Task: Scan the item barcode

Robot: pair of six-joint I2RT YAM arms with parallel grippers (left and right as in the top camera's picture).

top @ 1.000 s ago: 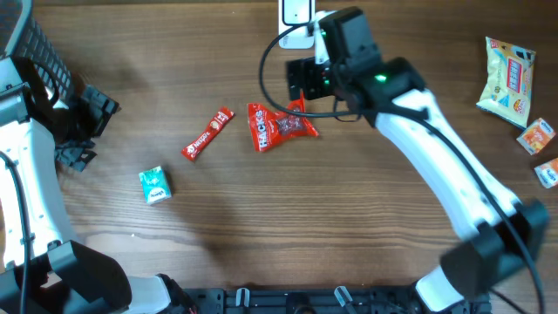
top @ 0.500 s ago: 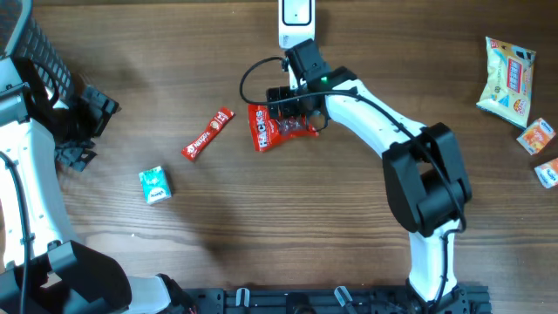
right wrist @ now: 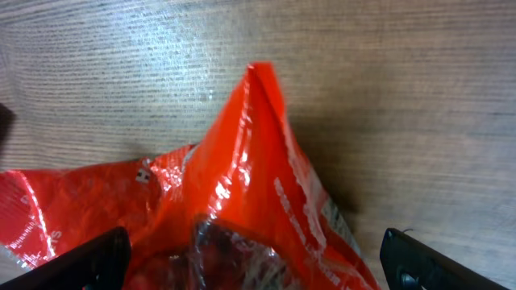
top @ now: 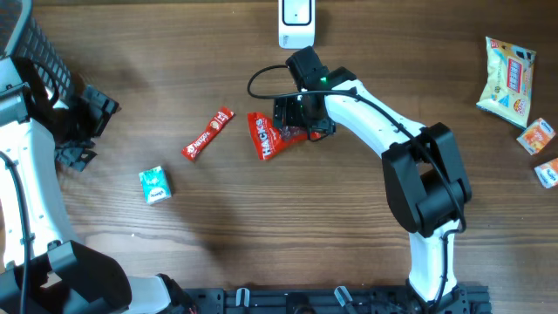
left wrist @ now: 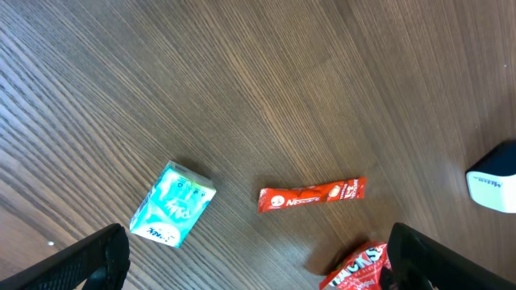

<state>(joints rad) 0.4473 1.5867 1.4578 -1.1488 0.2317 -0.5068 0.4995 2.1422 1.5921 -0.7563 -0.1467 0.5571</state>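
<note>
While left tool (top: pixel 85 131), right tool (right wrist: pixel 254 242) gape: one red bag (top: pixel 264 137), one stick (top: pixel 207 133), one teal box (top: pixel 154 185).

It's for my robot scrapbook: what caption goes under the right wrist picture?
Right tool open astride a crinkled red snack bag on a wooden table.

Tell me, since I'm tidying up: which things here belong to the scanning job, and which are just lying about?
In the job: red bag, right gripper, white scanner.
Lying about: red stick, teal box, snack bag, small packets.
</note>
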